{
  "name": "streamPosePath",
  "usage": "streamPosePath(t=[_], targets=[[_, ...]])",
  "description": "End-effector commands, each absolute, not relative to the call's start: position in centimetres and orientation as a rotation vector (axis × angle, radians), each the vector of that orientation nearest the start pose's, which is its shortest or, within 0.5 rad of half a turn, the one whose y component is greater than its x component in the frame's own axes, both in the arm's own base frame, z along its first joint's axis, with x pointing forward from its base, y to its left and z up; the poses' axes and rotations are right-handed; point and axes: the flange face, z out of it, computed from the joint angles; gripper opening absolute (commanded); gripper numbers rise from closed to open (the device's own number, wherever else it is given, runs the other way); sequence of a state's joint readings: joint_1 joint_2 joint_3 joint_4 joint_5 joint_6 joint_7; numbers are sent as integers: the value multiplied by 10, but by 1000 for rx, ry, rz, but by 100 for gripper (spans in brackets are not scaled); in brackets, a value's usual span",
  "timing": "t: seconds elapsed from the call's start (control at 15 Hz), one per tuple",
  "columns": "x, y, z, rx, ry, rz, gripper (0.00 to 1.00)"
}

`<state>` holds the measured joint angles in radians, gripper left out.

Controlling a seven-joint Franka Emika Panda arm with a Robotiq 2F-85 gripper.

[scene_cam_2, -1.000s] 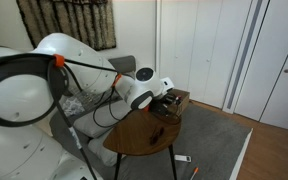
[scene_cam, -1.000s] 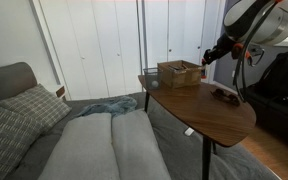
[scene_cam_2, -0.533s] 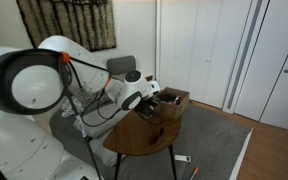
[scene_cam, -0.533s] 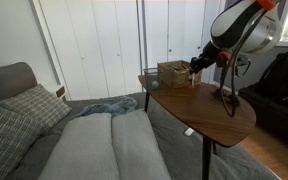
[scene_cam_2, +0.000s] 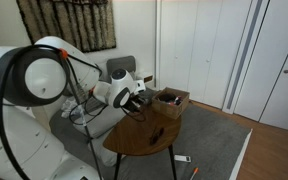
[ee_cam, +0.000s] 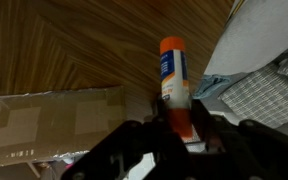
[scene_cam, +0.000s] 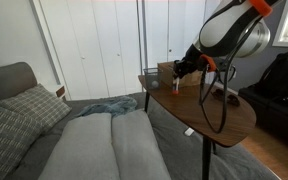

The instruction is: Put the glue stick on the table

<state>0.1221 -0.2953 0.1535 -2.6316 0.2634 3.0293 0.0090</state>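
In the wrist view my gripper (ee_cam: 180,128) is shut on the glue stick (ee_cam: 174,78), a whitish cylinder with an orange cap and a red-orange lower part held between the dark fingers. Its cap points at the dark brown wooden table (ee_cam: 74,45), close to the table's edge. The cardboard box (ee_cam: 54,120) lies beside it. In an exterior view the gripper (scene_cam: 181,73) hangs over the table (scene_cam: 209,112) in front of the box (scene_cam: 167,68), with the stick (scene_cam: 176,85) just above the top. In an exterior view the gripper (scene_cam_2: 134,97) is over the table (scene_cam_2: 139,140), apart from the box (scene_cam_2: 171,99).
A flat dark object (scene_cam: 224,95) lies on the table past the arm. A bed with grey pillows (scene_cam: 24,105) and a blue-grey cloth (scene_cam: 109,107) stands right beside the table. A white object lies on the floor by the table. White doors stand behind.
The gripper has swung from beside the box across the front of it toward the bed-side end of the table, carrying the glue stick and coming lower.
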Motion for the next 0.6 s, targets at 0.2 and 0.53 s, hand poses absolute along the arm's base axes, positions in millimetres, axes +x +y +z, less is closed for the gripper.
streamPosePath(t=[0.2, 0.53], targets=[[438, 145, 450, -2895, 0, -1112, 7], [422, 251, 490, -2930, 99, -1155, 7]])
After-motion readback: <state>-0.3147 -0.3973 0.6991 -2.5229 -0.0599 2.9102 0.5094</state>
